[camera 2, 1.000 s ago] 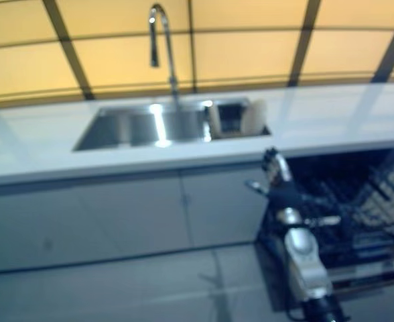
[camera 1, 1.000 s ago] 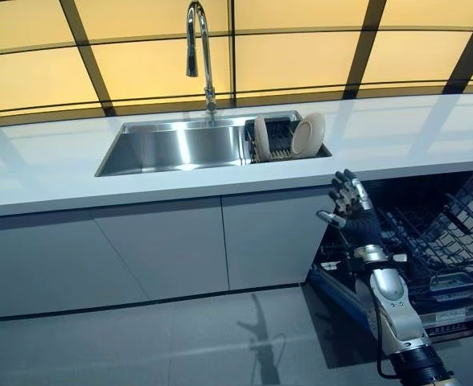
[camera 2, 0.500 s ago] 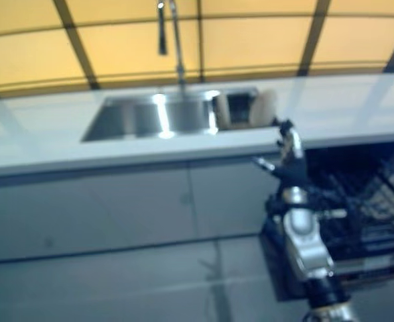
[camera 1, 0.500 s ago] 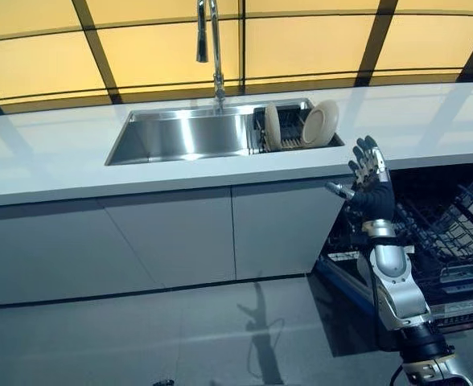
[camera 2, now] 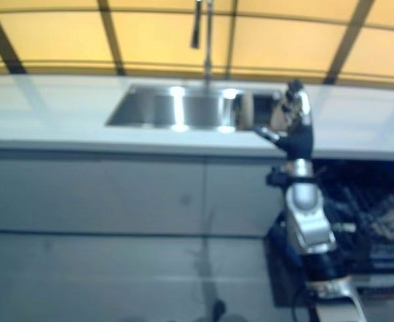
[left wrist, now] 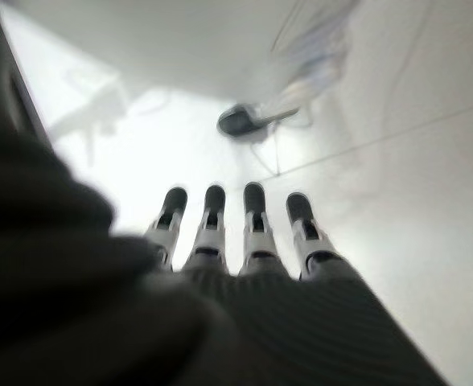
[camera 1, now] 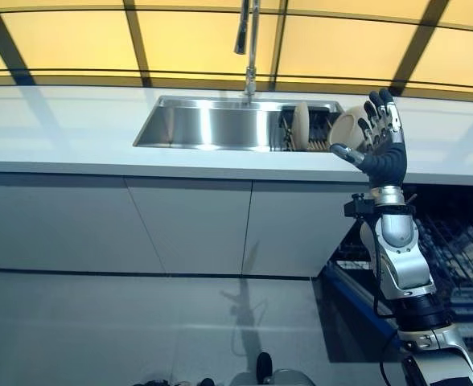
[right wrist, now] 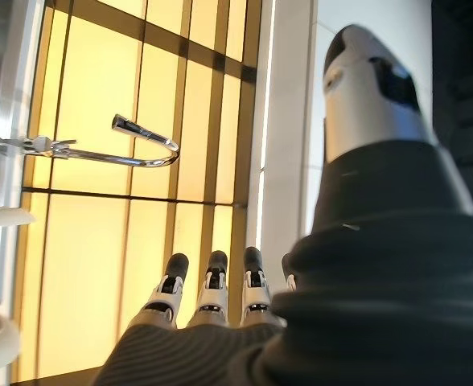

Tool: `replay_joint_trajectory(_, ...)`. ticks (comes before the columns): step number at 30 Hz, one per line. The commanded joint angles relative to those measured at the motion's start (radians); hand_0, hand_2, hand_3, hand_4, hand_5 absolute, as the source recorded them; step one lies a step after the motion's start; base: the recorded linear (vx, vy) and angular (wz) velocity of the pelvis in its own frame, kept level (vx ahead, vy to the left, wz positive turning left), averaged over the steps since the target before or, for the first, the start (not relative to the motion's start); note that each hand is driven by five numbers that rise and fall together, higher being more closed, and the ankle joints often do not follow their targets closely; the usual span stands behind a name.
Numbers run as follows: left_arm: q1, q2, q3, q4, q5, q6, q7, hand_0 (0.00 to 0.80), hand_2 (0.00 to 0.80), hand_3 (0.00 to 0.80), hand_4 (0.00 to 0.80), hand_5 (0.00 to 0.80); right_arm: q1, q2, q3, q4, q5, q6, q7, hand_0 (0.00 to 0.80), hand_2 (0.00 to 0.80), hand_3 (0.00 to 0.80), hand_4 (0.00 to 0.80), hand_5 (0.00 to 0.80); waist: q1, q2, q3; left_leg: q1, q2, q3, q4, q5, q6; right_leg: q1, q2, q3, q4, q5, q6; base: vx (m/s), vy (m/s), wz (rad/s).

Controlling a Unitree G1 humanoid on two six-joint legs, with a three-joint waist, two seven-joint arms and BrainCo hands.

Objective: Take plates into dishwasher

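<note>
A: What differs from the view half a second ago?

B: The whole picture has shifted, so the camera has moved. Apart from that, the right hand (camera 1: 379, 137) has risen from below the bench edge to the level of the bench (camera 1: 67, 137) top, and now stands in front of the right end of the sink (camera 1: 212, 129).

A: Describe the plates.

B: Two cream round plates stand on edge in a dark rack (camera 1: 289, 138) at the sink's right end. The left plate (camera 1: 301, 127) is upright, seen nearly edge-on. The right plate (camera 1: 347, 129) leans, its face towards the camera; the right hand partly covers it in the eye views. They do not touch.

A: Hand pose?

B: The right forearm reaches forward, tilted somewhat up. The fingers are straight and spread, pointing forward and somewhat up, thumb out to the side, holding nothing. The left hand (left wrist: 220, 241) shows clearly only in its wrist view: fingers straight, side by side, over the pale floor (left wrist: 397, 161), empty.

A: The dishwasher?

B: The dishwasher (camera 1: 462, 257) is open under the bench to the right, its dark wire racks visible.
</note>
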Motion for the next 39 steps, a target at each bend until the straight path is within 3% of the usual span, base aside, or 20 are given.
replay_joint_trajectory(1,0.044,-0.021,-0.02,0.016,0.068,-0.019,-0.014,0.0,0.0,0.0,0.0,0.0,-0.086,-0.038,-0.03,-0.069,-0.009,-0.013,-0.009,0.0,0.0,0.0,0.0,0.0,-0.013,0.016,-0.018,0.195,-0.028,-0.1,-0.185,-0.065,0.005,-0.256,0.047,-0.053,-0.065,0.281,-0.058,0.407,-0.096,-0.04)
replay_joint_trajectory(4,0.053,-0.022,-0.009,0.035,0.091,-0.011,0.003,0.0,0.0,0.0,0.0,0.0,-0.083,-0.038,-0.025,-0.079,-0.005,-0.006,0.0,0.0,0.0,0.0,0.0,0.0,-0.022,0.005,-0.052,0.213,-0.043,-0.123,-0.143,-0.117,-0.001,-0.177,0.052,-0.021,-0.1,0.258,-0.073,0.496,-0.146,0.08)
replay_joint_trajectory(6,0.058,-0.017,0.0,0.046,0.097,-0.016,-0.001,0.0,0.0,0.0,0.0,0.0,-0.085,-0.034,-0.021,-0.088,-0.003,0.013,-0.005,0.0,0.0,0.0,0.0,0.0,-0.025,0.014,-0.069,0.232,-0.033,-0.107,-0.105,-0.118,-0.022,-0.153,0.049,-0.033,-0.067,0.229,-0.085,0.454,-0.132,0.29)
replay_joint_trajectory(7,0.064,-0.015,0.007,0.048,0.114,-0.025,-0.01,0.0,0.0,0.0,0.0,0.0,-0.081,-0.032,-0.016,-0.094,-0.008,0.018,-0.003,0.0,0.0,0.0,0.0,0.0,-0.029,0.03,-0.082,0.245,-0.012,-0.092,-0.073,-0.063,-0.048,-0.135,0.055,-0.043,-0.059,0.205,-0.096,0.333,-0.1,0.2)
replay_joint_trajectory(8,0.066,-0.015,0.008,0.048,0.116,-0.027,-0.01,0.0,0.0,0.0,0.0,0.0,-0.08,-0.032,-0.015,-0.095,-0.008,0.018,-0.003,0.0,0.0,0.0,0.0,0.0,-0.03,0.032,-0.083,0.248,-0.008,-0.091,-0.072,-0.056,-0.052,-0.131,0.056,-0.045,-0.059,0.202,-0.098,0.406,-0.127,0.26)
replay_joint_trajectory(9,0.074,-0.014,0.007,0.036,0.106,-0.042,-0.011,0.0,0.0,0.0,0.0,0.0,-0.074,-0.031,-0.003,-0.101,-0.008,0.013,-0.001,0.0,0.0,0.0,0.0,0.0,-0.037,0.049,-0.098,0.232,0.019,-0.065,0.0,0.05,-0.095,-0.085,0.074,-0.023,-0.075,0.174,-0.118,0.336,-0.117,0.25)
replay_joint_trajectory(12,0.072,-0.015,0.006,0.009,0.073,-0.057,-0.004,0.0,0.0,0.0,0.0,0.0,-0.064,-0.043,-0.003,-0.13,0.006,0.024,0.0,0.0,0.0,0.0,0.0,0.0,-0.05,0.05,-0.112,0.194,0.055,-0.013,0.152,0.162,-0.151,-0.041,0.08,-0.009,-0.091,0.144,-0.142,0.371,-0.155,0.21)
replay_joint_trajectory(13,0.069,-0.021,0.001,-0.001,0.056,-0.063,0.01,0.0,0.0,0.0,0.0,0.0,-0.048,-0.055,-0.005,-0.148,0.014,0.03,0.0,0.0,0.0,0.0,0.0,0.0,-0.05,0.037,-0.112,0.143,0.061,0.007,0.278,0.221,-0.177,-0.011,0.069,-0.003,-0.098,0.133,-0.156,0.295,-0.166,0.05)
replay_joint_trajectory(15,0.066,-0.034,0.0,-0.016,0.044,-0.071,0.043,0.0,0.0,0.0,0.0,0.0,-0.02,-0.07,-0.016,-0.164,0.025,0.025,0.004,0.0,0.0,0.0,0.0,0.0,-0.037,0.0,-0.1,0.0,0.057,0.036,0.505,0.236,-0.187,0.037,0.039,-0.001,-0.106,0.121,-0.174,0.254,-0.193,0.02)
replay_joint_trajectory(17,0.058,-0.041,0.003,-0.039,0.04,-0.068,0.069,0.0,0.0,0.0,0.0,0.0,-0.016,-0.085,-0.023,-0.163,0.032,0.019,0.0,0.0,0.0,0.0,0.0,0.0,-0.018,-0.027,-0.082,-0.115,0.121,0.088,0.562,0.199,-0.178,0.084,0.021,-0.014,-0.118,0.102,-0.184,0.183,-0.167,-0.03)
replay_joint_trajectory(19,0.051,-0.034,0.002,-0.049,0.028,-0.064,0.079,0.0,0.0,0.0,0.0,0.0,-0.039,-0.097,-0.022,-0.149,0.039,0.017,-0.009,0.0,0.0,0.0,0.0,0.0,0.003,-0.036,-0.068,-0.163,0.184,0.121,0.473,0.182,-0.163,0.117,0.021,-0.015,-0.128,0.084,-0.182,0.211,-0.072,-0.11)
replay_joint_trajectory(23,0.037,-0.007,0.022,-0.044,0.006,-0.062,0.082,0.0,0.0,0.0,0.0,0.0,-0.115,-0.105,0.007,-0.125,0.044,0.048,-0.05,0.0,0.0,0.0,0.0,0.0,0.041,-0.03,-0.064,-0.134,0.254,0.143,0.111,0.192,-0.158,0.171,0.033,-0.009,-0.16,0.043,-0.161,0.284,0.083,-0.21)
replay_joint_trajectory(25,0.034,-0.004,0.032,-0.042,0.007,-0.063,0.08,0.0,0.0,0.0,0.0,0.0,-0.127,-0.097,0.02,-0.114,0.03,0.049,-0.061,0.0,0.0,0.0,0.0,0.0,0.061,-0.019,-0.063,-0.142,0.26,0.108,-0.044,0.211,-0.168,0.192,0.035,0.01,-0.167,0.028,-0.148,0.322,0.177,-0.14)
replay_joint_trajectory(28,0.037,-0.009,0.036,-0.044,-0.009,-0.073,0.087,0.0,0.0,0.0,0.0,0.0,-0.134,-0.083,0.055,-0.098,0.009,0.051,-0.065,0.0,0.0,0.0,0.0,0.0,0.092,-0.003,-0.055,-0.17,0.278,0.047,-0.257,0.285,-0.184,0.252,0.034,0.072,-0.172,-0.008,-0.138,0.359,0.221,-0.32)
replay_joint_trajectory(31,0.045,-0.012,0.042,-0.05,-0.023,-0.086,0.086,0.0,0.0,0.0,0.0,0.0,-0.15,-0.082,0.071,-0.081,0.014,0.049,-0.062,0.0,0.0,0.0,0.0,0.0,0.104,0.002,-0.051,-0.217,0.287,0.008,-0.267,0.309,-0.184,0.289,0.034,0.12,-0.165,-0.032,-0.135,0.276,0.227,-0.5)
replay_joint_trajectory(33,0.047,-0.015,0.045,-0.047,-0.053,-0.096,0.084,0.0,0.0,0.0,0.0,0.0,-0.168,-0.087,0.076,-0.072,0.04,0.05,-0.043,0.0,0.0,0.0,0.0,0.0,0.113,0.004,-0.052,-0.223,0.291,-0.032,-0.245,0.298,-0.176,0.321,0.013,0.156,-0.159,-0.059,-0.124,0.277,0.341,-0.62)
replay_joint_trajectory(36,0.027,-0.018,0.04,-0.036,-0.053,-0.092,0.078,0.0,0.0,0.0,0.0,0.0,-0.158,-0.086,0.059,-0.073,0.036,0.049,-0.037,0.0,0.0,0.0,0.0,0.0,0.104,0.006,-0.061,-0.202,0.304,-0.009,-0.221,0.255,-0.178,0.318,-0.034,0.126,-0.136,-0.075,-0.093,0.208,0.387,-0.67)
replay_joint_trajectory(38,0.018,-0.018,0.032,-0.034,-0.046,-0.083,0.078,0.0,0.0,0.0,0.0,0.0,-0.134,-0.087,0.041,-0.085,0.053,0.052,-0.039,0.0,0.0,0.0,0.0,0.0,0.099,0.002,-0.062,-0.215,0.29,-0.001,-0.172,0.225,-0.173,0.316,-0.059,0.117,-0.115,-0.075,-0.076,0.202,0.415,-0.54)
replay_joint_trajectory(39,0.01,-0.013,0.021,-0.04,-0.054,-0.077,0.072,0.0,0.0,0.0,0.0,0.0,-0.103,-0.096,0.019,-0.098,0.079,0.062,-0.052,0.0,0.0,0.0,0.0,0.0,0.094,-0.004,-0.067,-0.222,0.269,0.016,-0.134,0.201,-0.156,0.314,-0.088,0.105,-0.095,-0.067,-0.054,0.16,0.329,-0.52)
